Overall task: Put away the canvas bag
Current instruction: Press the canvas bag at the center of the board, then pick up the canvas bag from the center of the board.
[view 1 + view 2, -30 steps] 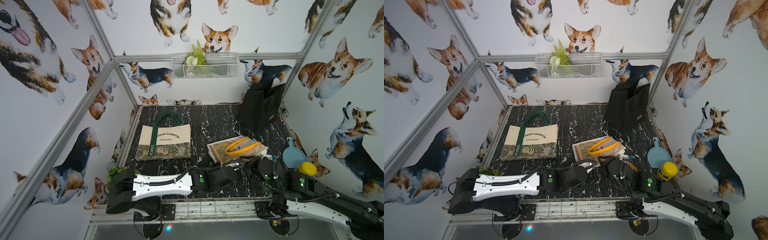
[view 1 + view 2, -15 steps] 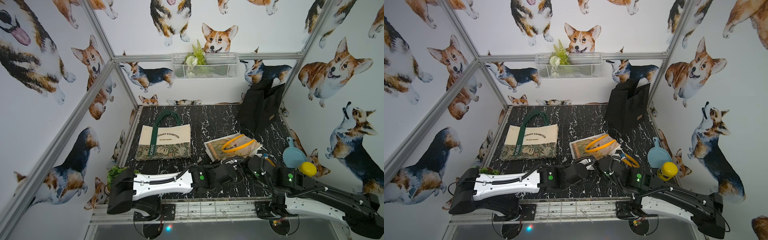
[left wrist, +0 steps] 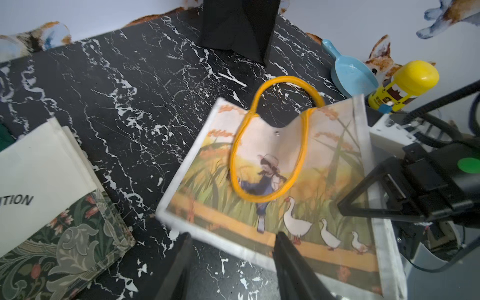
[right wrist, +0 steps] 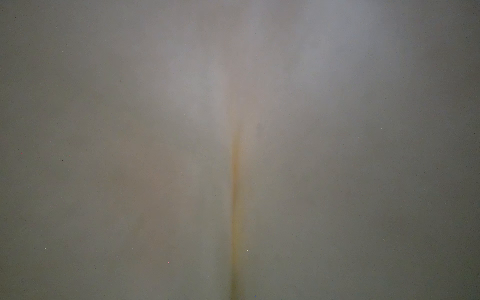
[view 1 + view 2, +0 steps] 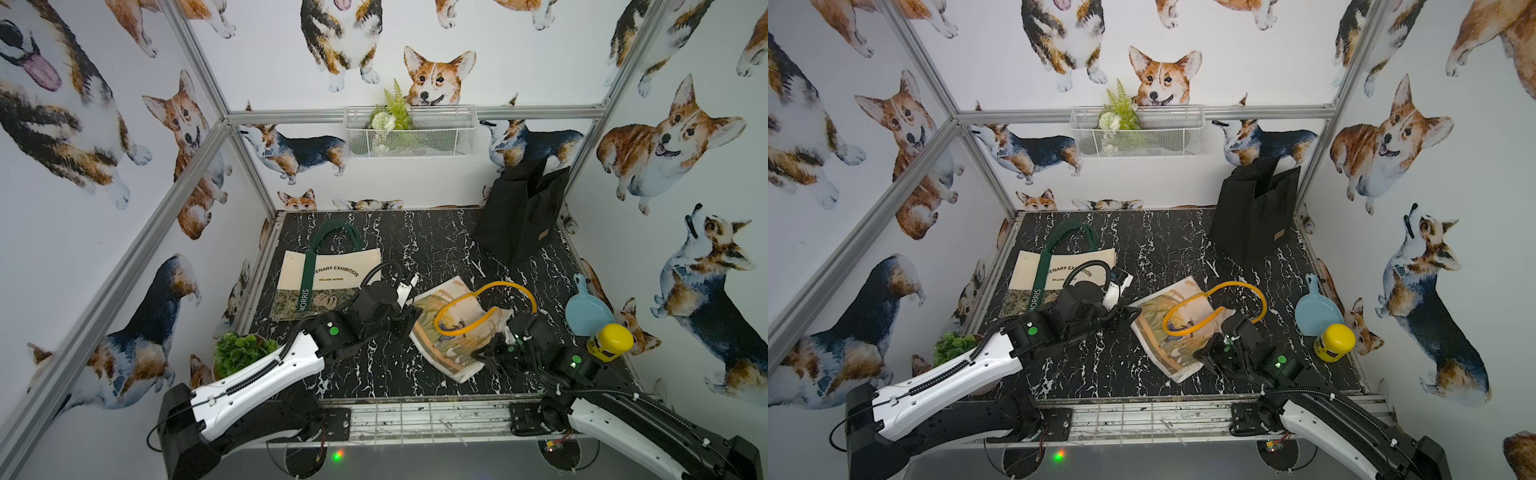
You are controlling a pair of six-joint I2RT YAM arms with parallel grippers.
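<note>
A canvas bag printed with a girl and geese, with yellow handles, lies flat at the table's front middle. My right gripper is shut on its right edge. Fabric pressed against the right wrist camera fills that view with a grey blur. My left gripper stands open at the bag's left edge, the hem lying just beyond its fingertips, holding nothing. A second canvas bag with green handles lies flat at the left.
A black felt bag stands open at the back right. A blue scoop and a yellow-capped bottle sit by the right wall. A small green plant is at the front left; a wire basket hangs on the back wall.
The left gripper let go of the yellow-handled bag, opened and drew back to the left. The right gripper closed on the bag's right edge, and the bag turned and slid toward the front.
</note>
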